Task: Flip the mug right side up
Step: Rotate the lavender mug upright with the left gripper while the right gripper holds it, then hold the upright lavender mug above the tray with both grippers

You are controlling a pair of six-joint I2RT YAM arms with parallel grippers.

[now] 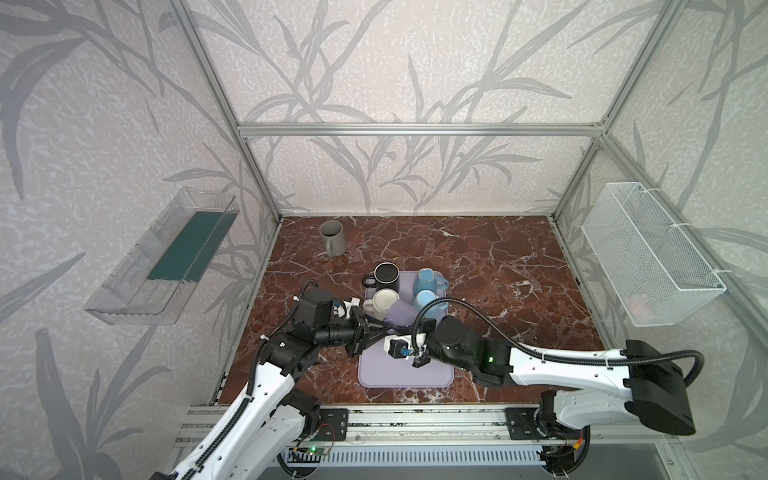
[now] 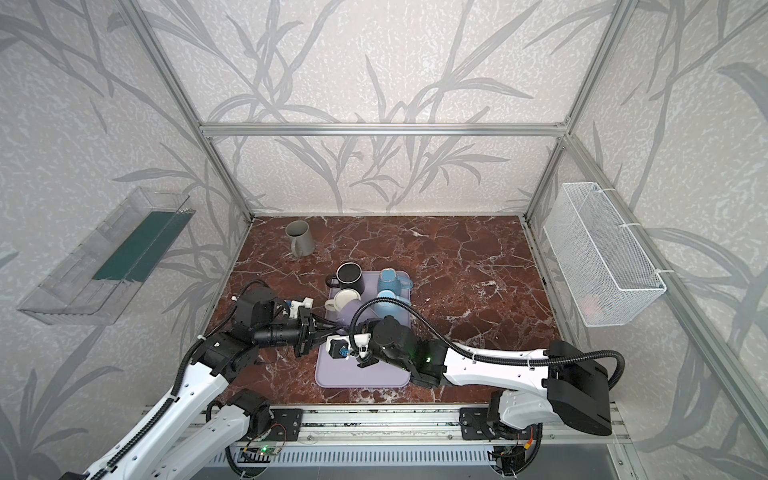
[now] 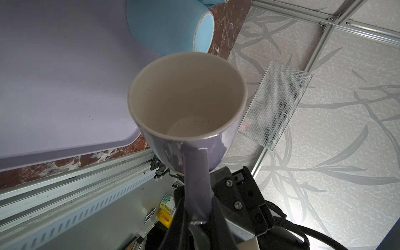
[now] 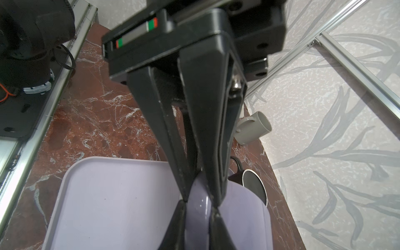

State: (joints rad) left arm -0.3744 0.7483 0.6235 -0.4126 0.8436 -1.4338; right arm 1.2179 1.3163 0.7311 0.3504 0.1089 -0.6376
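- Grip from the left: left gripper [image 3: 198, 205] pinches tight on the purple mug's [image 3: 186, 95] handle [image 3: 195, 173], holding the mug over the lilac tray [image 1: 405, 376].
- Mug axis looks tipped near sideways, mouth turned to the left wrist camera and hidden in both top views.
- Opposite, right gripper [image 4: 198, 205] has narrow jaws on that same handle, so both arms are at the mug.
- White mug [image 1: 384, 301] and light blue mug [image 1: 430, 301] stand just behind, crowding any swing.

Purple mug [image 1: 399, 311]: body mostly visible in both top views, just behind the fingertips of left end effector [image 3: 195, 194] and right end effector [image 4: 199, 206]. Right fingers run off the wrist view's edge. Pinkish item in wire basket [image 1: 648, 257], well beyond the right end effector: too blurred to identify.
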